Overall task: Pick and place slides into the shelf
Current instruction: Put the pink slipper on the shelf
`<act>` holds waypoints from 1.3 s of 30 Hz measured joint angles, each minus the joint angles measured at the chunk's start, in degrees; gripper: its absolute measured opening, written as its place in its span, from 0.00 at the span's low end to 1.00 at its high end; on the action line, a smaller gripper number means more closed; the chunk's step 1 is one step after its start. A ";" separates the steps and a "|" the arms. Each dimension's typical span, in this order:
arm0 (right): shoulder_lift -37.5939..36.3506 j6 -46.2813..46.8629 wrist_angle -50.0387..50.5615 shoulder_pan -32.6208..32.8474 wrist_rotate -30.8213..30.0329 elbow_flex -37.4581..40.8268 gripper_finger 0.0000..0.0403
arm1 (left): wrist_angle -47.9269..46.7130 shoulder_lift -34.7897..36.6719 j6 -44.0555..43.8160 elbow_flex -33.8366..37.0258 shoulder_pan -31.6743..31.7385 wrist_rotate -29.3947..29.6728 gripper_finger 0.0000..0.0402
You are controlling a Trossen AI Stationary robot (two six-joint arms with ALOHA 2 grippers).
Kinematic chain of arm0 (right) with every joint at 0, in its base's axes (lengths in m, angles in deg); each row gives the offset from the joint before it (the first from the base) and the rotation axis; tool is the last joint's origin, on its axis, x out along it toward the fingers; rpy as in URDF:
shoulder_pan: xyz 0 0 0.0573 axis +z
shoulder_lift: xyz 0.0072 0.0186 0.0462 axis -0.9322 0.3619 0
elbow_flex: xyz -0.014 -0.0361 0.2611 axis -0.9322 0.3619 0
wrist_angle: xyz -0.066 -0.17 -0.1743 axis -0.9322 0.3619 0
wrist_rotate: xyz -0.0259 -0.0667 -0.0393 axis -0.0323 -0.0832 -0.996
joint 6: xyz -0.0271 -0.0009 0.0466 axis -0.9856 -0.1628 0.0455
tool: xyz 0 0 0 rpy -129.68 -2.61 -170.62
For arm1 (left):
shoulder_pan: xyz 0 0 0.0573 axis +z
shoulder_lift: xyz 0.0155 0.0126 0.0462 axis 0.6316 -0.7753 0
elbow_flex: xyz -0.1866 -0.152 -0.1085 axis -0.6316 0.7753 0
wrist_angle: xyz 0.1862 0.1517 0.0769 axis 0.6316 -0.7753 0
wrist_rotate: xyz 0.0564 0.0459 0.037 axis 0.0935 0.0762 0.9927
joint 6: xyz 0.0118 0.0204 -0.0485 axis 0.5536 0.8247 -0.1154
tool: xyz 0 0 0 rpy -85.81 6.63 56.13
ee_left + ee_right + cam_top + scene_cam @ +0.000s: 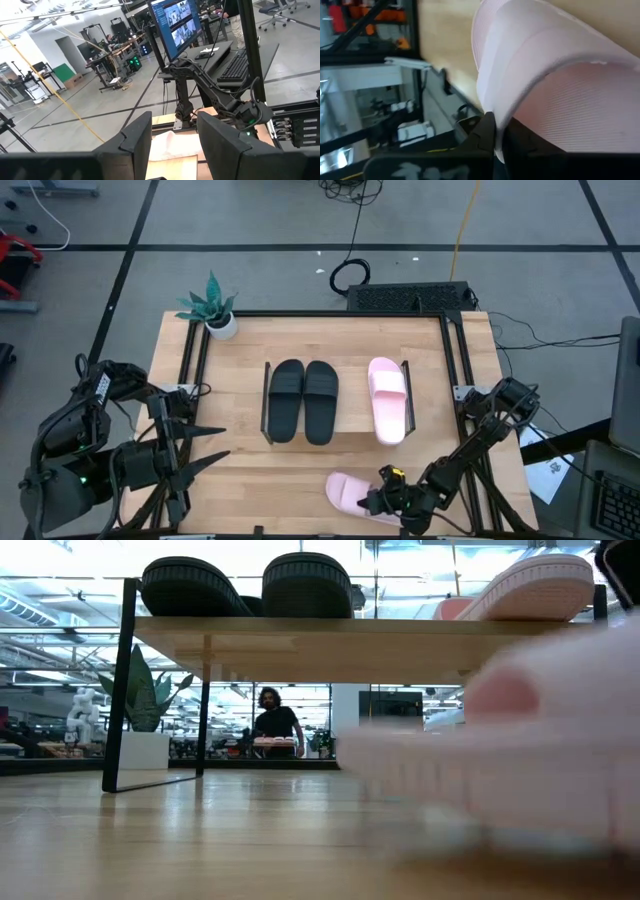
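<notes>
The shelf [353, 402] stands mid-table, and in the low view its board [300, 640] is seen edge-on. On it lie the two black slides [303, 400] side by side and one pink slide [387, 398], all soles down. The second pink slide [347, 491] is at the table's near edge, filling the right of the low view [540, 740] as a blur. My right gripper [378, 500] is at that slide's right end, shut on it. My left gripper [210, 448] waits open over the table's left edge. My right gripper pinches a thin pink edge [498, 146] of the slide between its two fingers, one dark finger [486, 134] showing on the outside. It comes at the slide aslant, from the table's right. I cannot tell whether the slide is lifted or rests on the table.
A potted plant [217, 310] stands at the table's far left corner. A keyboard [410, 297] lies beyond the right edge. Bare board shows on the shelf to the left of the pink slide. A person [276, 725] sits far behind the table.
</notes>
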 joint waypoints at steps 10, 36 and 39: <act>-0.07 -5.23 -15.20 3.57 -10.22 -0.01 0.01 | 0.29 0.01 -0.24 0.00 0.00 -0.04 0.40; -10.39 -73.87 -43.61 2.90 -40.91 -9.16 0.00 | -1.93 0.02 -14.55 0.00 7.55 -17.21 0.40; -13.18 -81.34 -43.57 1.05 -40.57 -9.16 0.00 | -3.29 0.02 -20.98 0.00 9.06 -20.64 0.40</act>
